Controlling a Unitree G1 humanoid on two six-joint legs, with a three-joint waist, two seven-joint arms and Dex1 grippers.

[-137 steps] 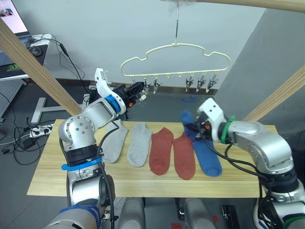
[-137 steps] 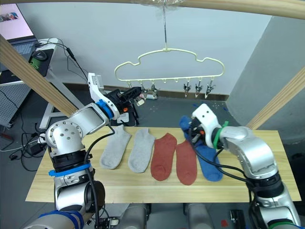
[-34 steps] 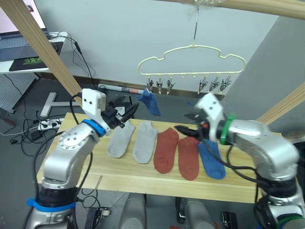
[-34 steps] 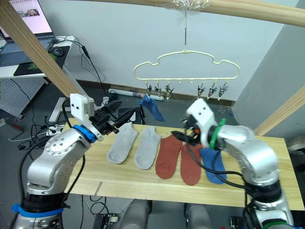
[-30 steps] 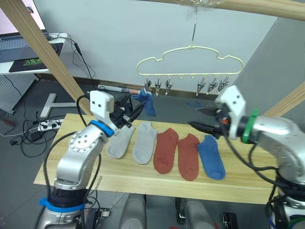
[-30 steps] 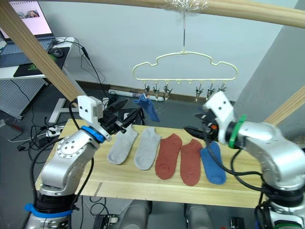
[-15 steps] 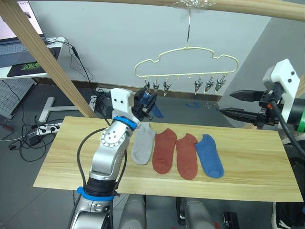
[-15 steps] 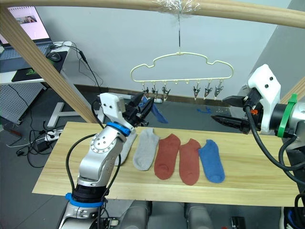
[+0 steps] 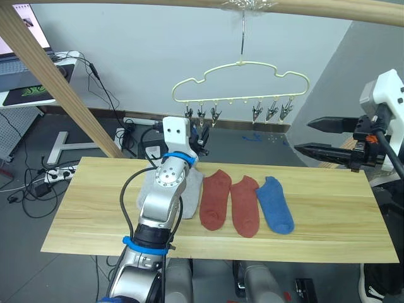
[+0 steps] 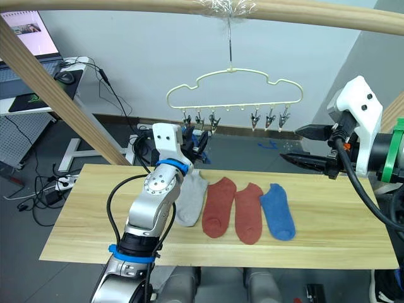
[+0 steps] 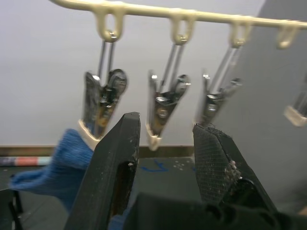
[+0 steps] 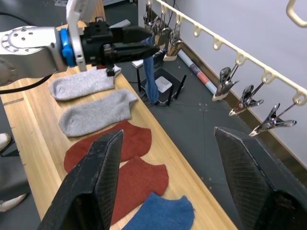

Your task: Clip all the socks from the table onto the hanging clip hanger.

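The pale yellow clip hanger (image 9: 240, 65) hangs above the table's (image 9: 82, 208) far edge. A blue sock (image 12: 149, 76) dangles from its leftmost clip (image 11: 98, 108). My left gripper (image 9: 201, 131) is open just under the left clips, its fingers (image 11: 117, 163) either side of the second clip (image 11: 160, 112) without holding it. On the table lie two grey socks (image 12: 93, 112), partly behind my left arm, two rust red socks (image 9: 214, 199) and one blue sock (image 9: 276, 205). My right gripper (image 9: 315, 136) hangs open and empty above the table's right end.
A slanted wooden beam (image 9: 57, 82) crosses the left side and another beam (image 9: 315, 6) runs overhead, carrying the hanger's hook. A desk with a laptop (image 9: 25, 69) stands at the back left. Several free clips (image 9: 271, 112) hang on the hanger's right half.
My left gripper stayed near the left clips and its jaws widened. My right gripper swung away from the socks to the right. The camera shifted.
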